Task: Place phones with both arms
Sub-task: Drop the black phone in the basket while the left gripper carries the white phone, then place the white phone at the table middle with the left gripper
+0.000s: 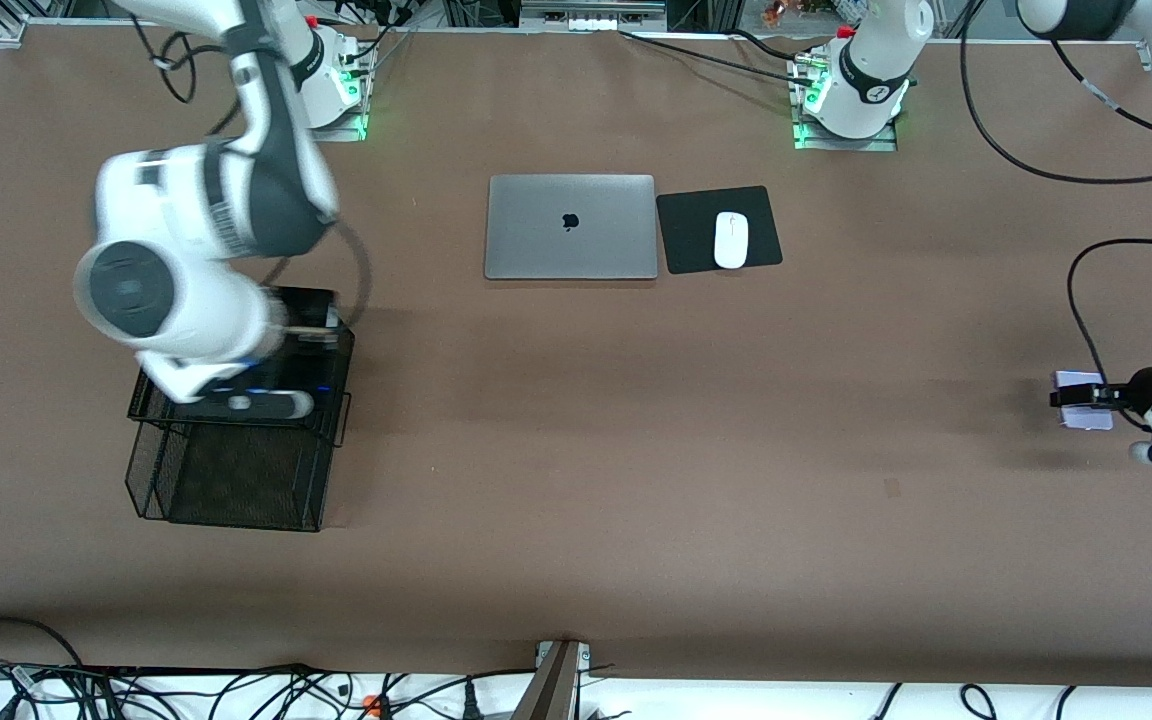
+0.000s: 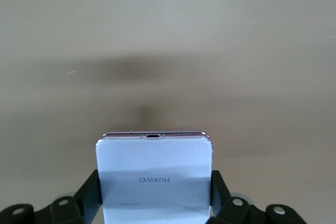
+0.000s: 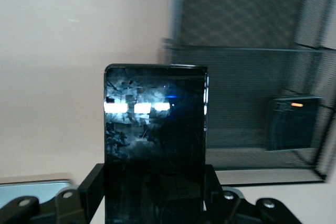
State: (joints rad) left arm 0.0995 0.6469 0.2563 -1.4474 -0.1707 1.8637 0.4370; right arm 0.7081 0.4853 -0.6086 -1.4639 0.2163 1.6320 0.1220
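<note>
Your left hand (image 2: 155,208) pinches the pale lavender-white phone (image 2: 155,177) by its two long edges; the phone is a flat slab with a finely grained, leather-like back, rounded corners and a thin metal rim. In the front view it sits at the left arm's end of the table (image 1: 636,450), just above the plain brown surface.

Your right hand (image 3: 155,203) grips the long black phone (image 3: 155,156) the same way, fingers pressed against its sides. Its glossy glass face mirrors lights. The hand hangs over the black wire-mesh rack (image 1: 236,470), a two-tier basket of fine metal grid at the right arm's end of the table. A small squarish black phone (image 3: 291,121) already lies in the mesh.

The flat matte silver laptop (image 1: 571,227) is closed, with a smooth white mouse (image 1: 731,240) on a black pad (image 1: 686,235) beside it.
</note>
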